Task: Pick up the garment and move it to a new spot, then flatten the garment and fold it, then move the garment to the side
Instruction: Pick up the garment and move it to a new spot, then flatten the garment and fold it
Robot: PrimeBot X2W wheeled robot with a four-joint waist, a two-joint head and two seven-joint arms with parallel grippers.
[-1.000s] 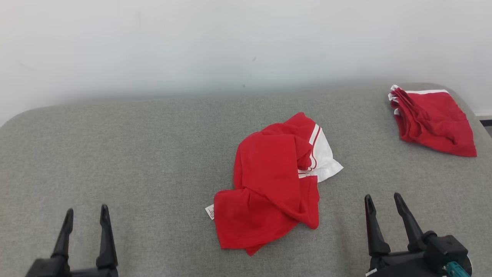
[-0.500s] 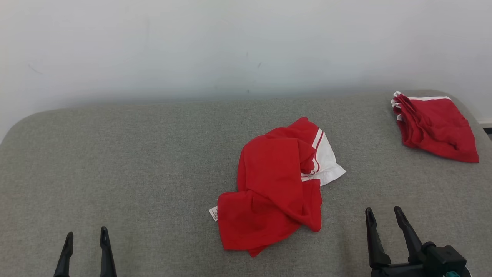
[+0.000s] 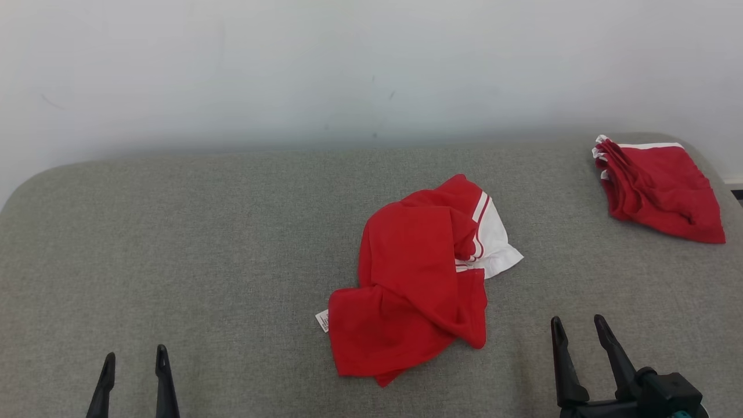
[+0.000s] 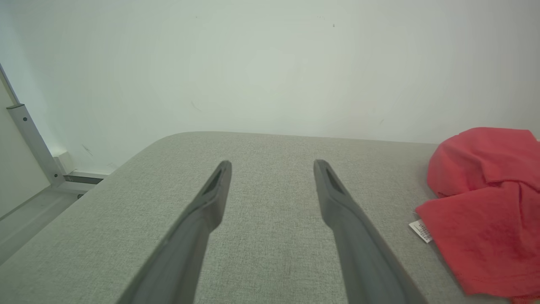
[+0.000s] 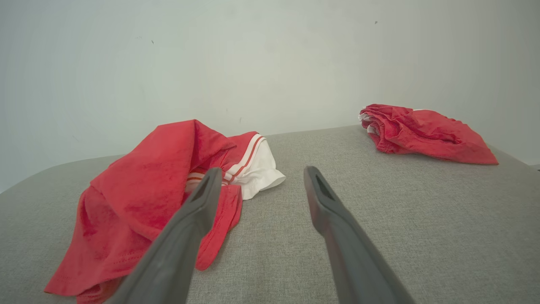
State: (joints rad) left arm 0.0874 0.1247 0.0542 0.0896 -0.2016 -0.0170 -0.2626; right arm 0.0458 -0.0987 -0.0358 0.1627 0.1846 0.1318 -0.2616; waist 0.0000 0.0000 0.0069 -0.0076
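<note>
**Now: two red garments on the pad, both grippers spread and empty**

Head view: you've got two garments here. One crumpled red garment (image 3: 418, 278) lies bunched near the middle of the grey padded surface (image 3: 203, 244). One white sleeve panel (image 3: 493, 238) with red stripes pokes out on its right side, and one small white label (image 3: 321, 320) sits at its lower left edge. One second red garment (image 3: 659, 191), folded and with white trim, sits at the far right corner, well apart from the first. A plain pale wall (image 3: 348, 69) runs behind. You have two grippers at the bottom edge. The left gripper (image 3: 136, 352) is low left, its two fingers apart over bare pad, well apart from the crumpled red garment. The right gripper (image 3: 577, 319) is low right, its two fingers apart, near that garment's lower right but not touching it.

Left wrist view: two dark fingers are spread wide with bare pad between them. The crumpled red garment and its label sit at the right edge, clear of the fingers. One grey metal post (image 4: 29, 143) stands off the pad's left end, by the wall.

Right wrist view: two fingers are spread with pad between them. The crumpled red garment lies to the left, and the left finger overlaps it in this view, so you can't judge contact from here. The second red garment lies back right.
</note>
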